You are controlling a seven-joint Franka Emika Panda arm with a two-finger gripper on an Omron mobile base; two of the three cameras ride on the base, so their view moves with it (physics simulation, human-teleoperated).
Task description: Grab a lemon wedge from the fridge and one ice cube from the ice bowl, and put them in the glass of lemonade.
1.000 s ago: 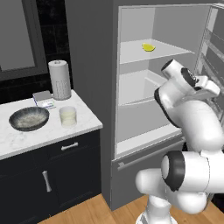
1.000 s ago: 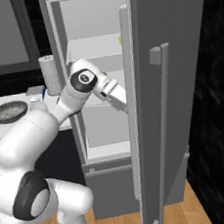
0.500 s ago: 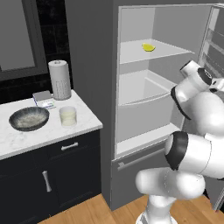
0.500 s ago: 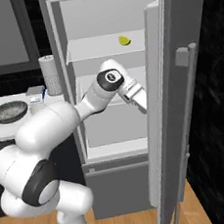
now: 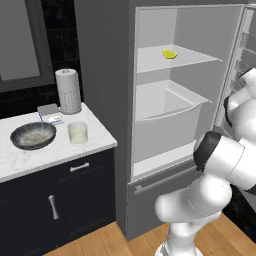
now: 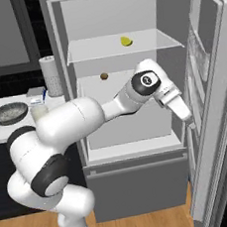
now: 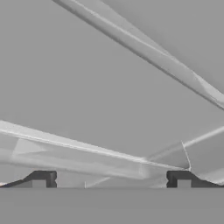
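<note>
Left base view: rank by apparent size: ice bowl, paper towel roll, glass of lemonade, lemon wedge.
1. ice bowl and paper towel roll: similar, bowl wider, roll taller.
2. glass of lemonade.
3. lemon wedge, also farther from the camera.

To my left a paper towel roll (image 5: 68,91) stands upright on the marble bench (image 5: 30,157), a small box (image 5: 50,112) beside it; a small brown item (image 6: 104,76) sits in the open fridge, below the lemon wedge's shelf.

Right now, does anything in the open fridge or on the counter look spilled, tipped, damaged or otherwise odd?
Nothing stands out. The lemon wedge lies alone on the fridge's upper shelf, and a small brown item sits lower down. The glass of lemonade and paper towel roll stand upright beside the ice bowl, with no spill visible.
</note>
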